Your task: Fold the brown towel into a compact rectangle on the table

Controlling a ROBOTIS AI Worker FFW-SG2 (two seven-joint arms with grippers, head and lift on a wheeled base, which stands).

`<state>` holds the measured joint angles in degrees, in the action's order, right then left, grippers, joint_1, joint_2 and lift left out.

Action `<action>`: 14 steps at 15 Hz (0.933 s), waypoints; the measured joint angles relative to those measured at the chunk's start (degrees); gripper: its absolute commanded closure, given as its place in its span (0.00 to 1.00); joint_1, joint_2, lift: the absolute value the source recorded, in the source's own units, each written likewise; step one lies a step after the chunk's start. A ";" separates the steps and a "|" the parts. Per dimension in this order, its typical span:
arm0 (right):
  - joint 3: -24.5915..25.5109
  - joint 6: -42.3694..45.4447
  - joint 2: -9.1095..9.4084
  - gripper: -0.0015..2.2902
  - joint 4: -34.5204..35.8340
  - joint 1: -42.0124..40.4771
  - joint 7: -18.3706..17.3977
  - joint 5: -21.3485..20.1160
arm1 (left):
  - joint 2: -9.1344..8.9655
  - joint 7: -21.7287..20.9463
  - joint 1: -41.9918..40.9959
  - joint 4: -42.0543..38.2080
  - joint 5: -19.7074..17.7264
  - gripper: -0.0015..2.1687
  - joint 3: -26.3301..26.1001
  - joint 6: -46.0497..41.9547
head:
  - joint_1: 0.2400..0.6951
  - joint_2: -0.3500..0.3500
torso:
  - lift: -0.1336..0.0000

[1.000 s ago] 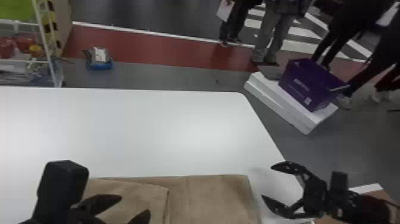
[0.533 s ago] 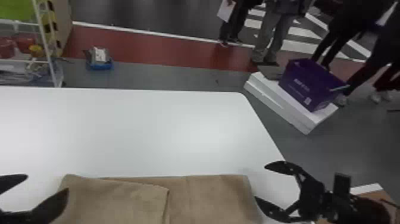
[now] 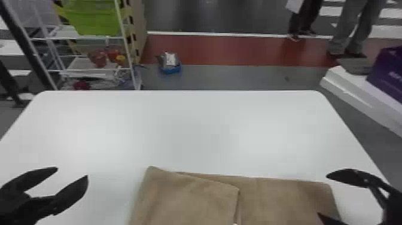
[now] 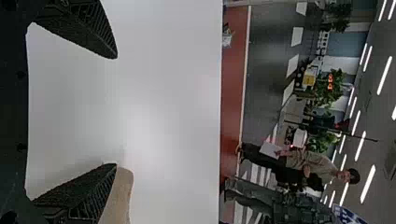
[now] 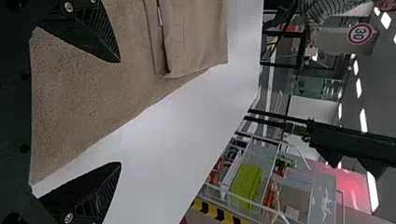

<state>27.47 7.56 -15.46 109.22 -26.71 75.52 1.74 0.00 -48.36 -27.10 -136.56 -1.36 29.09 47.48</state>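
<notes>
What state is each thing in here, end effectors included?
Brown towel: partly folded, left side laid over toward the right, on the table.
Left end effector: open, empty, left of the towel.
Right end effector: open, by the towel's right end.
Purple box: resting on the white slab.

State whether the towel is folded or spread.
Partly folded: the brown towel has a flap lying over its left part, ending midway, the right part uncovered.
</notes>
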 measured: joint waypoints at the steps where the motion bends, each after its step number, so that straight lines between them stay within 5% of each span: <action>1: -0.58 3.38 0.29 0.04 0.19 0.00 0.73 -0.47 | 0.00 -0.13 -0.04 0.44 -0.33 0.03 0.80 -0.46 | 1.00 0.60 | 0.00; 3: -2.37 12.63 1.13 0.04 0.38 0.38 0.82 -3.84 | 0.00 -0.33 -0.15 1.34 -1.35 0.03 2.25 -1.45 | 1.00 0.67 | 0.00; 9: -7.77 14.55 1.55 0.05 6.44 2.87 2.62 -13.80 | 0.00 -1.90 -1.79 0.25 -4.03 0.03 5.05 -1.64 | 1.00 0.81 | 0.00; 14: -11.97 28.05 -1.17 0.05 10.90 3.87 2.62 -25.94 | 0.00 -1.93 -2.96 -0.67 -4.54 0.03 5.71 -1.64 | 1.00 0.90 | 0.00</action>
<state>15.50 35.61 -16.63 120.12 -22.84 78.13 -24.20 0.00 -50.29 -30.07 -137.23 -5.91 34.80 45.84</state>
